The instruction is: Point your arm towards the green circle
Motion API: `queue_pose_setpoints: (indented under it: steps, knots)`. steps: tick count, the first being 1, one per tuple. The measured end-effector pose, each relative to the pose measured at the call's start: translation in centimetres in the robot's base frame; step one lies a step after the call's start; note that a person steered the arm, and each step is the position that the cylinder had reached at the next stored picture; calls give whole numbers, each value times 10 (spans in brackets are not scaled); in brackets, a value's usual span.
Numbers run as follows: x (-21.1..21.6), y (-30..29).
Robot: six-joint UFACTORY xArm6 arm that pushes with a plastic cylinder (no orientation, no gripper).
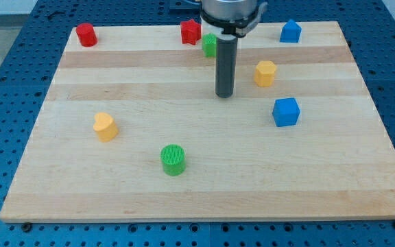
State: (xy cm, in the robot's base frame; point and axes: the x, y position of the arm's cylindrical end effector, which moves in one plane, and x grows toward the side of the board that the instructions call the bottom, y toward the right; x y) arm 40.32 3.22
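Note:
The green circle (173, 159) is a ribbed green cylinder standing in the lower middle of the wooden board (81, 185). My tip (225, 95) rests on the board near its centre, up and to the right of the green circle, with bare board between them. The rod rises from the tip toward the view's top and partly covers a green star-shaped block (210, 45).
A yellow hexagon block (265, 73) sits to the right of the tip and a blue cube (286, 111) lower right. A yellow heart block (105, 127) lies at the left. A red cylinder (85, 34), a red star (190, 31) and a blue block (290, 31) line the top.

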Motion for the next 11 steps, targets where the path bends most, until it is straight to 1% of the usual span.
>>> queue_pose_setpoints:
  steps: [2,4,5,7,8,9,10,11]
  knots:
    - [26,-10]
    - [28,-10]
    - [46,-10]
    - [140,-10]
    - [165,-24]
    - [179,-48]
    - [180,-75]
    - [162,-88]
